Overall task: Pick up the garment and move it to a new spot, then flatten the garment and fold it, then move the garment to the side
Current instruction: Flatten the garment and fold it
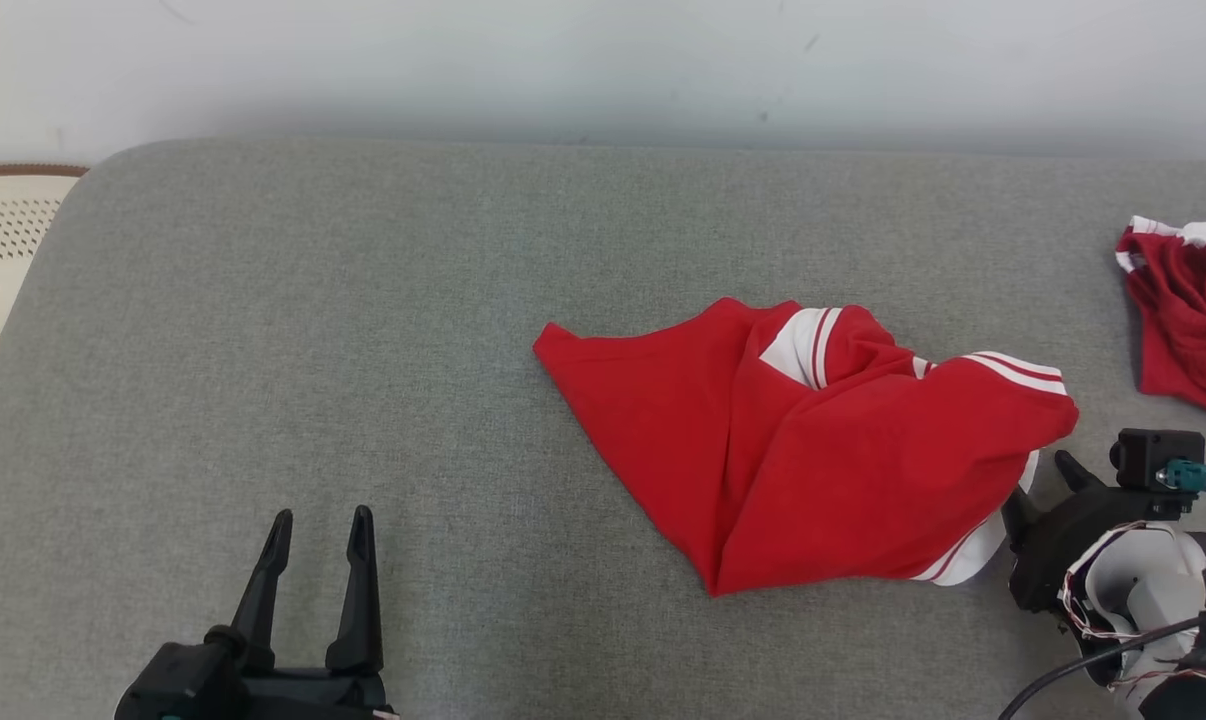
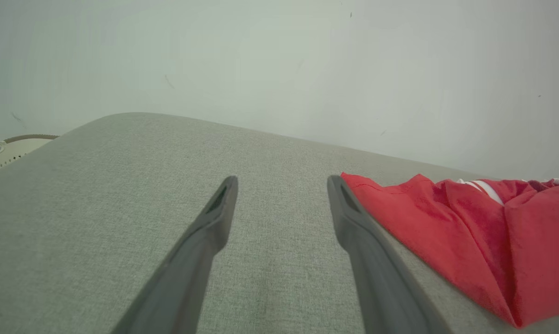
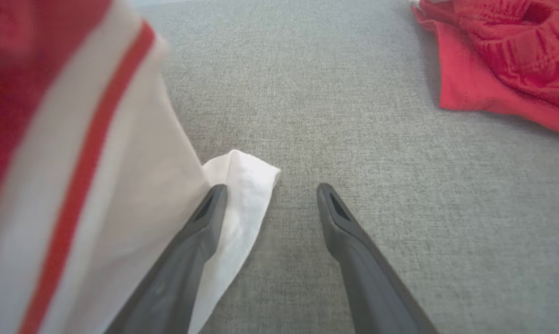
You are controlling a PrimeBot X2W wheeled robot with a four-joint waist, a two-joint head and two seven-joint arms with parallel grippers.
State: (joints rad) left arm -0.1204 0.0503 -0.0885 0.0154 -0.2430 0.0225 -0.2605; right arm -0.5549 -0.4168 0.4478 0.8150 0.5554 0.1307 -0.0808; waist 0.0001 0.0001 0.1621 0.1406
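Before me is a grey woven padded surface (image 1: 363, 300) that runs to a pale, bare wall (image 1: 563, 60) on the far side. At the far left edge I see part of a cream perforated object (image 1: 3, 250) with a brown rim. The red garment (image 1: 813, 450) lies right of the middle. It is loosely bunched, one flap is thrown over the rest, and its white bands with a thin red stripe show at the far side and at the near right hem. I think it needs to be lifted and spread before any fold is possible. My right gripper (image 3: 271, 188) is low at that near right hem. Its fingers are well apart and hold nothing, and one finger lies against the white corner of the cloth. I judge it is placed there to pinch this corner. My left gripper (image 1: 323, 515) rests at the near left, well apart from the garment, also spread open and empty, probably kept back until a second corner is needed. A second red garment (image 1: 1188, 320) is crumpled at the far right, apart from the first one. I can read no brand, label or writing on either cloth.
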